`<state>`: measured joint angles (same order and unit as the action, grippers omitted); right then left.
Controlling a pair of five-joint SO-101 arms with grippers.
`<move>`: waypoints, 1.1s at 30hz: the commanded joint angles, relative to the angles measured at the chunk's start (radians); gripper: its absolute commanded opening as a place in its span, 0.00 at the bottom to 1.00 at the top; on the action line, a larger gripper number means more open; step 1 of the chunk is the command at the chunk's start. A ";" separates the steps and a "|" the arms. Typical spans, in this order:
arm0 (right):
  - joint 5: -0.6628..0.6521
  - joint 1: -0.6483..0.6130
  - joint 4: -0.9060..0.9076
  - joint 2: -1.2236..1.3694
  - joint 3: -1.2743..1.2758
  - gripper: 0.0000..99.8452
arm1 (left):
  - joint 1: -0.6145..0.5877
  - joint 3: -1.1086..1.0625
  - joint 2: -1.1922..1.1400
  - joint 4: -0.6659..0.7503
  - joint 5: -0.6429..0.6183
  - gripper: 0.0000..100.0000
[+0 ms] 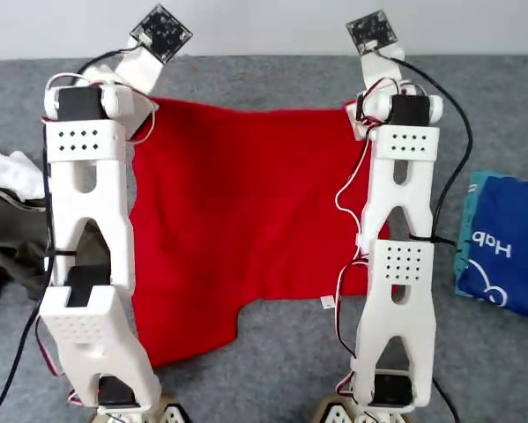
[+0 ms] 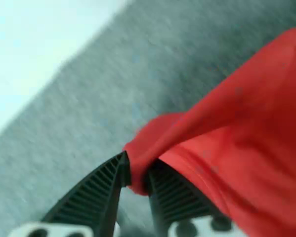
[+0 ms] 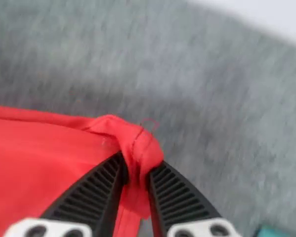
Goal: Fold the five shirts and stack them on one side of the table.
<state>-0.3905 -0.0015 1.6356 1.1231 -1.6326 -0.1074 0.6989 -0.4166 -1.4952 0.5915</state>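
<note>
High view: red shirt flat on grey table, L pincer & R pincer each clamping a far corner.

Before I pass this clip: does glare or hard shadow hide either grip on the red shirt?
High view: even light, no glare; the arms cover both held corners of the red shirt. Left wrist view: left gripper shut on a bunched corner, evenly lit. Right wrist view: right gripper likewise.
</note>
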 commanded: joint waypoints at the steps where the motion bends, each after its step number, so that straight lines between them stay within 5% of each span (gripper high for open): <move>1: -0.032 0.001 0.154 -0.108 -0.049 0.01 | 0.006 0.077 0.025 -0.170 -0.005 0.02; 7: -0.026 0.021 0.163 -0.150 -0.041 0.01 | 0.025 0.030 0.060 -0.262 0.005 0.02; 13: -0.026 0.033 0.166 -0.246 0.058 0.01 | 0.044 -0.274 0.290 -0.261 0.009 0.02; 33: -0.026 0.038 0.157 -0.960 1.389 0.01 | 0.046 -1.176 0.738 -0.261 0.009 0.02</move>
<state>-0.4089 0.0215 1.7553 0.2716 -0.3284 -0.0644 -0.4181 0.2524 -1.7285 0.5900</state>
